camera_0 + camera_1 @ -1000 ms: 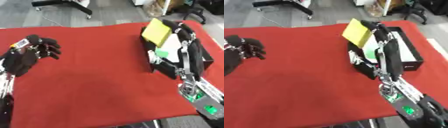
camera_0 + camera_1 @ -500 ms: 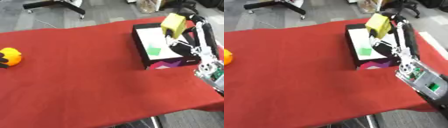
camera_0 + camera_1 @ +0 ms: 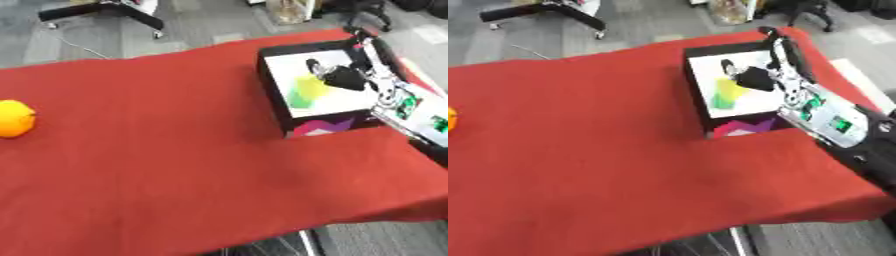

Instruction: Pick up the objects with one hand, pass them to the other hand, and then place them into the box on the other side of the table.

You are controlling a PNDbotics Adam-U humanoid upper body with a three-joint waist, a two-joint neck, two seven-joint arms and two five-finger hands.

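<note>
While right hand (image 3: 343, 76) hovers over box (image 3: 278, 94), fingers spread and empty, yellow-green object (image 3: 306, 90) lies inside box; orange ball (image 3: 15, 118) sits near table's (image 3: 175, 150) left edge.

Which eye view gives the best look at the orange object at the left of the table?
The left eye view: the orange object shows almost whole on the red cloth near the picture's left edge. In the right eye view the picture's edge cuts it off, leaving only a sliver.

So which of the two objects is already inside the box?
The yellow-green block, lying in the box under the right hand; the orange ball sits far left.
</note>
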